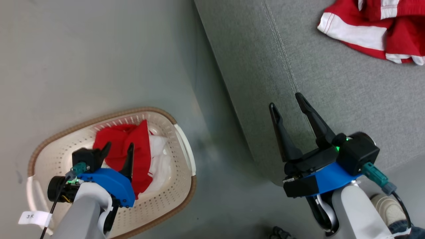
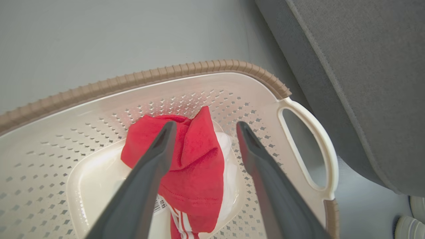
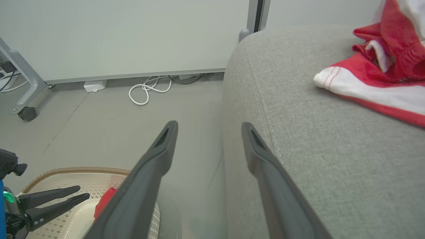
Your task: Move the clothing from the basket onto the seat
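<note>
A red garment with white parts (image 1: 132,152) (image 2: 196,169) lies bunched in the cream perforated basket (image 1: 176,186) (image 2: 99,99) on the floor. Above it hangs my left gripper (image 1: 119,147) (image 2: 203,127), open, its fingers straddling the red fabric without touching it. More red-and-white clothing (image 1: 375,30) (image 3: 382,76) lies on the grey seat (image 1: 332,99) (image 3: 332,149) at the far right. My right gripper (image 1: 288,101) (image 3: 209,126) stands open and empty over the seat's near edge. The basket (image 3: 83,172) and the left gripper (image 3: 81,192) also appear low left in the right wrist view.
Grey floor (image 1: 83,56) surrounds the basket. White cables (image 3: 146,91) lie by the far wall, next to a wheeled metal frame leg (image 3: 25,99). A shoe (image 1: 386,205) and a dark object (image 1: 280,232) sit on the floor near my right arm.
</note>
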